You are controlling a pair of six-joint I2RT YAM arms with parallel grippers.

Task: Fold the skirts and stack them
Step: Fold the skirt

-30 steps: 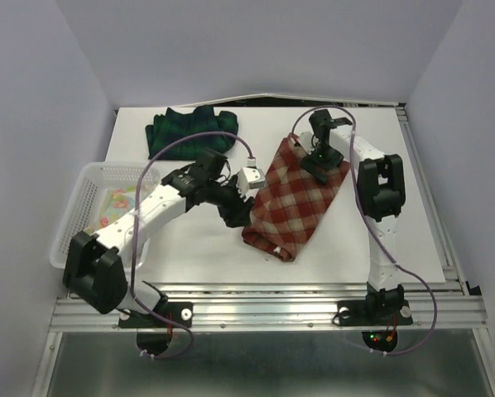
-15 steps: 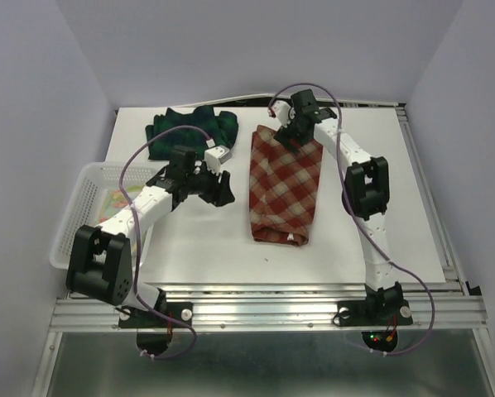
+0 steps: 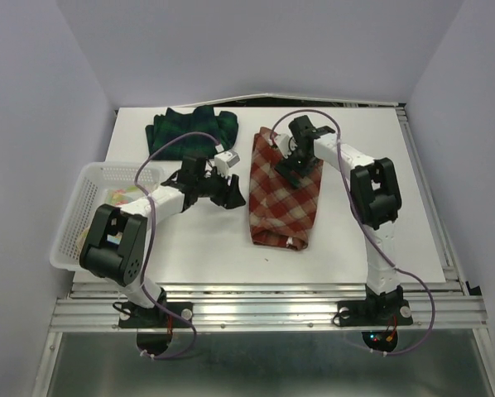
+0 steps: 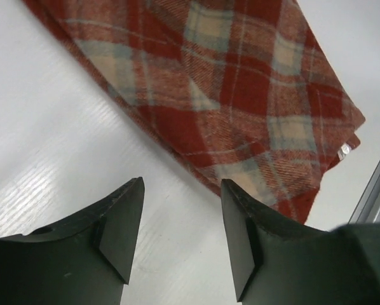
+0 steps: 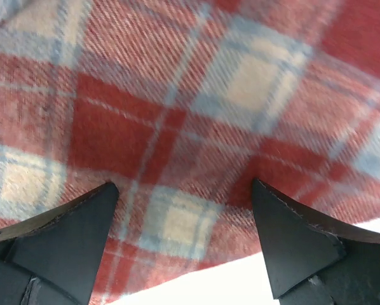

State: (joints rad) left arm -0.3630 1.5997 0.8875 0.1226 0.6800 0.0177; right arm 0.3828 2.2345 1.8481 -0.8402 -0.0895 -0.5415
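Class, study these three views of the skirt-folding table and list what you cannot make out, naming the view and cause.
Pastel skirt: top view, mostly hidden by the left arm and basket wall; folded or not unclear.
Red plaid skirt: right wrist view, edges cut off by the frame.
Right gripper: top view, its own body hides whether it touches the cloth.
Green plaid skirt: top view, too small to count layers.

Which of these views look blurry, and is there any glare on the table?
Right wrist view: the red-and-cream plaid skirt looks soft, blurriest at upper right. Left wrist view: sharp weave, bright sheen on the table. Top view: even light, faint shadows.
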